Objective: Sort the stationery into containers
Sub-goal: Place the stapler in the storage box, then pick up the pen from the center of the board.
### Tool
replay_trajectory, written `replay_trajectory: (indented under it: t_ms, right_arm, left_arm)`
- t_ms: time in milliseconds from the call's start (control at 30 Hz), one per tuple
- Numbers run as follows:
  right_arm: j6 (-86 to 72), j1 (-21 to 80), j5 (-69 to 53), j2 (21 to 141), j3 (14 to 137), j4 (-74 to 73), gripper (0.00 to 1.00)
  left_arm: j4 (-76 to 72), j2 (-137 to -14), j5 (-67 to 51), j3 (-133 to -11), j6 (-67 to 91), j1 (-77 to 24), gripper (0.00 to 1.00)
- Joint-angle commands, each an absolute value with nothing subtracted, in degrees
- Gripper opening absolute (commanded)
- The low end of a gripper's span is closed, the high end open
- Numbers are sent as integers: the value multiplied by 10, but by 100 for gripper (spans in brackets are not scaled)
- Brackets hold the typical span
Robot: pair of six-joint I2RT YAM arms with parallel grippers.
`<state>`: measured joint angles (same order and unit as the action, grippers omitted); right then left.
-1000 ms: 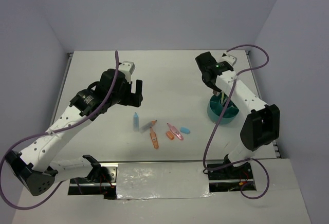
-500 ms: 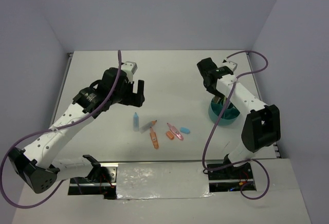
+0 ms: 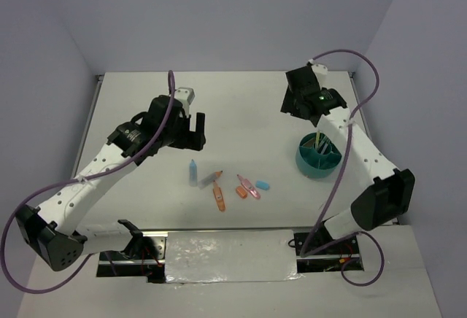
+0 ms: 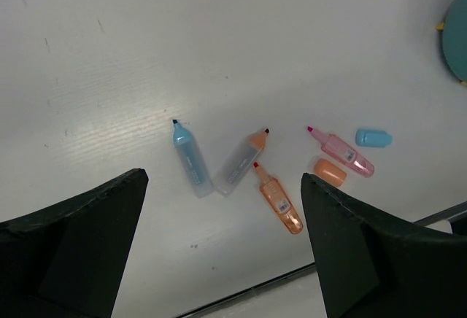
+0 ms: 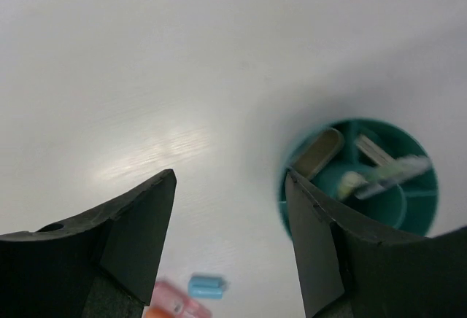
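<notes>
Holding seemingly several pens, the teal cup stands; left gripper and right gripper gape empty.

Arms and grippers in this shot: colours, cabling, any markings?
Both arms have white links and black joint housings, each trailing a looping purple cable. The left gripper and right gripper are black with broad wedge-shaped fingers. A small green light glows near the right wrist. No readable markings.

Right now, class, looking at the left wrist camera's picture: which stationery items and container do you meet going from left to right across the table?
Light blue highlighter → grey-bodied, orange-tipped highlighter → orange highlighter → pink highlighter → light blue cap → teal cup. The small orange cap lies directly under the pink highlighter, so it is left out.
</notes>
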<state>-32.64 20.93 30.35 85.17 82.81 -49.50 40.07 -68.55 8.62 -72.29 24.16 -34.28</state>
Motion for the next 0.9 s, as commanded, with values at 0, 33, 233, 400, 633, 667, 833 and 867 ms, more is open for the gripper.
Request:
replay_trajectory:
  t_ms: [0, 33, 233, 400, 633, 667, 833, 867]
  right_arm:
    - [-174, 245, 137, 809, 874, -400, 70]
    - [-143, 255, 104, 799, 872, -396, 70]
    - [-111, 351, 37, 773, 771, -393, 68]
    - [-159, 434, 67, 771, 670, -353, 48]
    - [-222, 498, 99, 838, 642, -326, 42]
    - [-229, 504, 112, 845, 645, -328, 43]
    - [-248, 534, 122, 892, 657, -323, 47]
    - [-248, 535, 111, 897, 662, -323, 47]
  left_arm:
    - [425, -714, 119, -737, 277, -337, 99]
    - [436, -720, 130, -742, 289, -337, 99]
    - [462, -718, 175, -730, 347, -334, 99]
    - [483, -718, 182, -716, 388, -332, 99]
    - [459, -685, 156, -673, 388, -332, 99]
    - [461, -679, 159, -672, 388, -331, 99]
    - [439, -656, 128, -651, 355, -332, 99]
    - [438, -653, 127, -648, 352, -332, 99]
